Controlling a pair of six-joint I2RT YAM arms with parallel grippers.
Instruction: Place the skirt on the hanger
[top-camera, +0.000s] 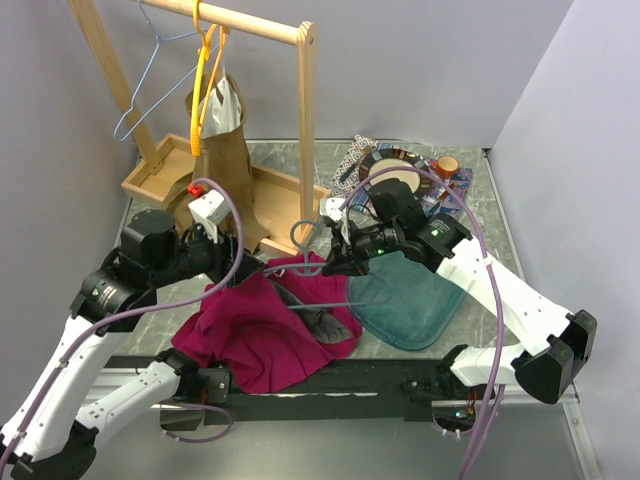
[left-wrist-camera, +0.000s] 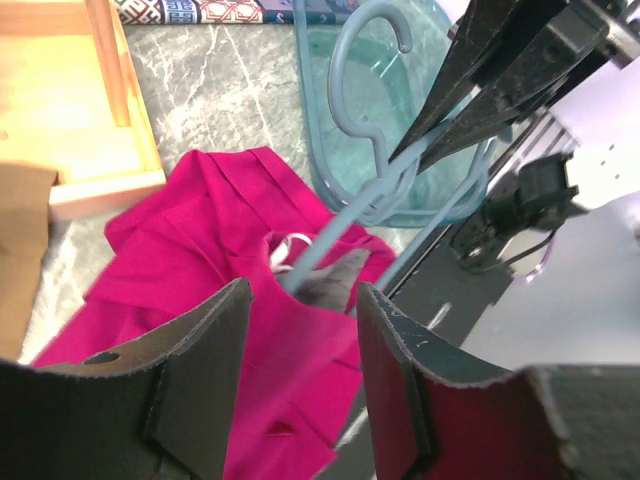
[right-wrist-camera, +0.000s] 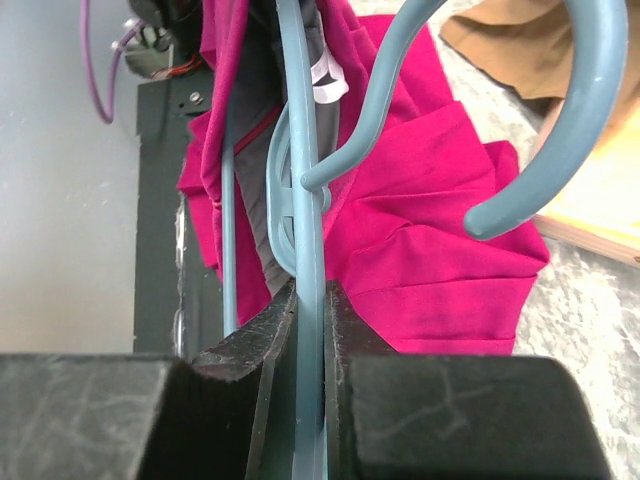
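Note:
The magenta skirt (top-camera: 262, 332) lies crumpled on the table's near middle, with its grey lining showing. A blue-grey plastic hanger (top-camera: 303, 238) runs into the skirt's waist opening, its hook pointing towards the rack. My right gripper (top-camera: 340, 264) is shut on one arm of the hanger (right-wrist-camera: 311, 250), with the skirt (right-wrist-camera: 420, 240) beyond it. My left gripper (left-wrist-camera: 300, 300) is open just above the skirt (left-wrist-camera: 190, 260), its jaws wide apart over the fabric near the waist. The hanger (left-wrist-camera: 345, 215) and the right gripper's fingers (left-wrist-camera: 480, 90) show ahead of it.
A wooden clothes rack (top-camera: 306, 110) stands at the back left with an orange hanger (top-camera: 203, 80), a pale blue wire hanger (top-camera: 150, 80) and a brown garment (top-camera: 220, 140). A teal plastic bin lies right of the skirt. Patterned cloths and dishes (top-camera: 400, 170) sit back right.

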